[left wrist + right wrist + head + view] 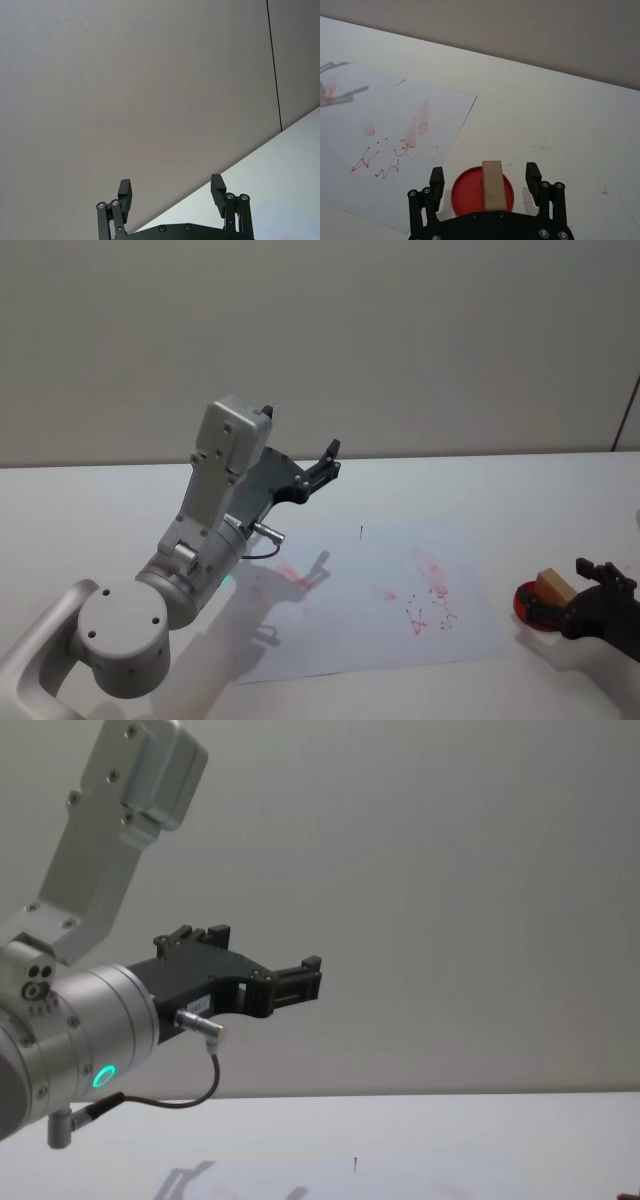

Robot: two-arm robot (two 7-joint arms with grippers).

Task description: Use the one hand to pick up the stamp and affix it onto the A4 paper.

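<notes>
Right gripper (484, 181) sits low at the right edge of the surface (420, 485), fingers (437, 181) spread apart and straddling the stamp (492, 184) without touching it. In the right wrist view there is clear space between each finger and the tan block. The stamp lies on its side on a red round ink pad (468, 192), just off the right-hand edge of the A4 paper (350, 640).

Left gripper (318, 472) is raised well above the surface over the paper's far left corner, fingers (125, 192) open, holding nothing. It looks parked.

Progress, as judged: pick-up not yet done. The stamp rests on the pad and is not gripped. What remains is closing on the block, lifting, carrying it over the sheet, pressing down and releasing.

The paper already carries red marks: several blocky smudges, scribbled lines and dots near its middle and right side, plus one smear toward the left. Whether any counts as this run's imprint, I cannot tell.

Writing: none legible. The red marks form no readable characters, and no brand or label can be read on either arm.
</notes>
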